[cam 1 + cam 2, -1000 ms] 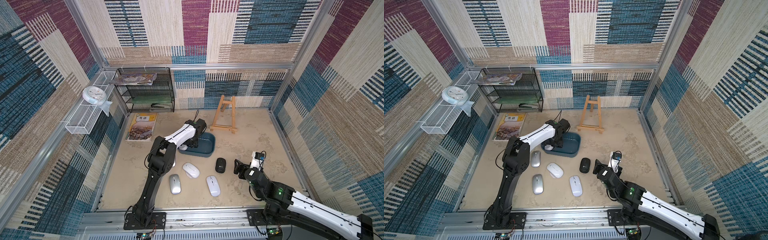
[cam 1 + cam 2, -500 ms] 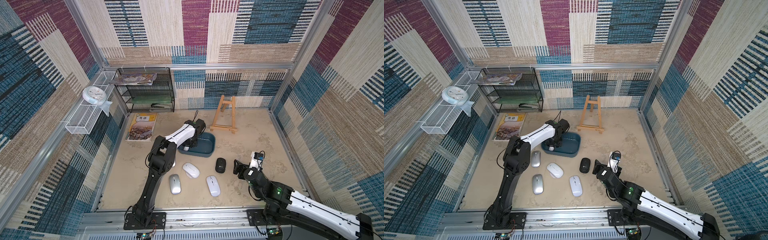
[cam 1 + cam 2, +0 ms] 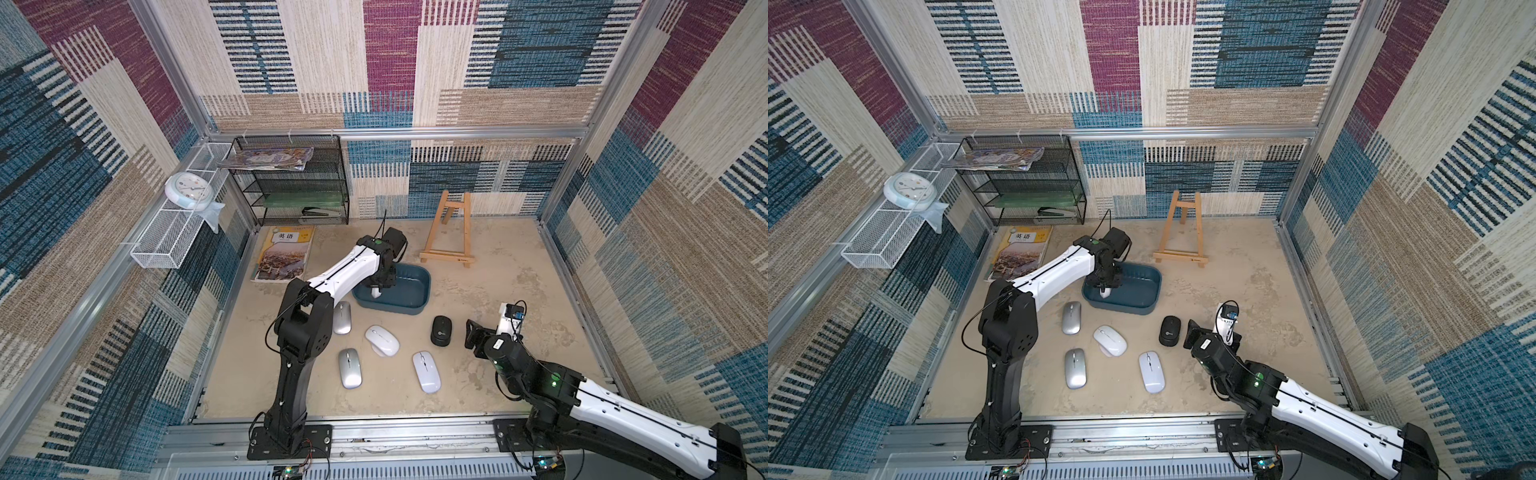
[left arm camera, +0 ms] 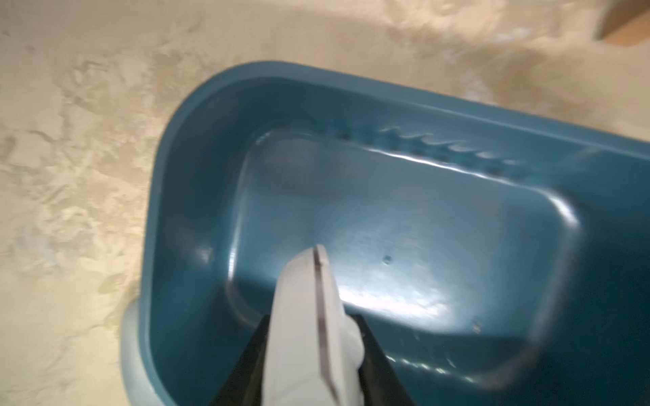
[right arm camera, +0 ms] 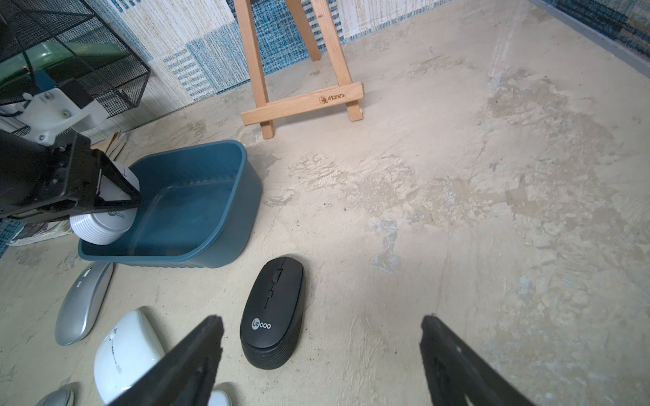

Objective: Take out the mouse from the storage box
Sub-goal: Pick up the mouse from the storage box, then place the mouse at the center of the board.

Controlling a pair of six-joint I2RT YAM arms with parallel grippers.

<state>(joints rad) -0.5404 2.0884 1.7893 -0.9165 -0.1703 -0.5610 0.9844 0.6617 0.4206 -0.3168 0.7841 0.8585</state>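
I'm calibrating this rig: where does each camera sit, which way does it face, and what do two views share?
Both top views: high at the front, looking down toward the back wall; left arm and right arm in view.
Left wrist: above the storage box, looking into it; left gripper clamps a white mouse.
Right wrist: low, facing the back wall; open right gripper, black mouse ahead.
Shared: both wrist views show the storage box and white mouse.

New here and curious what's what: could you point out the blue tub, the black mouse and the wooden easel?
Blue tub (image 3: 409, 289): in a top view, bare inner floor.
Black mouse (image 5: 272, 305): right wrist view, middle of its back.
Wooden easel (image 3: 446, 257): in a top view, front ledge bar.
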